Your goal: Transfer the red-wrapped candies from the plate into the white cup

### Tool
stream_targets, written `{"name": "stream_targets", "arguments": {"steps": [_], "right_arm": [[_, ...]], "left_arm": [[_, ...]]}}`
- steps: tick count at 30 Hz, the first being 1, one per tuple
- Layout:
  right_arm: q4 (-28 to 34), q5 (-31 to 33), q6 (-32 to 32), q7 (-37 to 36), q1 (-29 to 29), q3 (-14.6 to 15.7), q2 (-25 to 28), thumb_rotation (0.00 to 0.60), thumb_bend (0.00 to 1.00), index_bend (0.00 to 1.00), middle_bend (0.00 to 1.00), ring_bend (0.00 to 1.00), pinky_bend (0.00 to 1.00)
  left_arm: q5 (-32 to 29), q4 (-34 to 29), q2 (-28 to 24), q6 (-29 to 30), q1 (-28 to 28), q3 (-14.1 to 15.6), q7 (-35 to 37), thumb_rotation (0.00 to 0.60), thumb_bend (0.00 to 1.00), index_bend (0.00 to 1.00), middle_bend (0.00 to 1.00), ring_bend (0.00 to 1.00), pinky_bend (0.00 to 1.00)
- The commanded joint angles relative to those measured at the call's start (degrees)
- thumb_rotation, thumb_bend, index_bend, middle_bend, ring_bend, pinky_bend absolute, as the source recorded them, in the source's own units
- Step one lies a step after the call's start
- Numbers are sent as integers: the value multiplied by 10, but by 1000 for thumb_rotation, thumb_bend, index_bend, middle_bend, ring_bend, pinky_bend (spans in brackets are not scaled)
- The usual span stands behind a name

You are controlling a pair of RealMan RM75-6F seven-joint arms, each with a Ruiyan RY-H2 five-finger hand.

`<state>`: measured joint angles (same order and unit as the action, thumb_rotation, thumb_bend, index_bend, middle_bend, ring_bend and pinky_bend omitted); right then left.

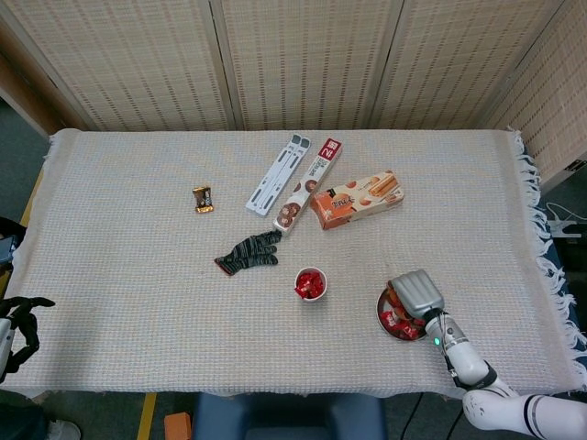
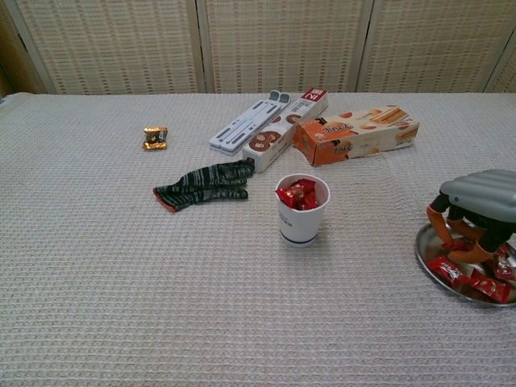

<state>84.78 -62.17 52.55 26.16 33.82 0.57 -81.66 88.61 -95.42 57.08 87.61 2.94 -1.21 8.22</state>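
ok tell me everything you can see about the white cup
The white cup is a small, paper-looking cup, white with a dark band near its base. It stands upright on the woven tablecloth, near the middle of the table, with the striped glove behind and to its left and the metal plate off to its right. Red-wrapped candies fill it to about the rim. Nothing else touches it.
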Motion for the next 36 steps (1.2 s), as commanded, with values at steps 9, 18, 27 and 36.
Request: {"name": "stream_targets", "arguments": {"steps": [9,18,27,36], "right_arm": [[34,-18,18,-3,5,-21,6,600,240,713,816,825,1000],[152,-33,44,48,43,-71,19,600,241,713,816,825,1000],[188,30,45,108,83,-101,0,600,241,713,817,826,1000],[133,45,38,97,108,-108,-39,600,241,690,816,825,1000]], "left_arm": [[2,0,0,1,0,1,1,600,417,345,258,274,277],[2,0,0,0,0,1,1,600,418,345,259,274,277],[1,0,-1,0,0,1,3,600,416,345,259,274,277],[0,0,-1,-1,0,0,3,600,417,345,259,274,277]]}}
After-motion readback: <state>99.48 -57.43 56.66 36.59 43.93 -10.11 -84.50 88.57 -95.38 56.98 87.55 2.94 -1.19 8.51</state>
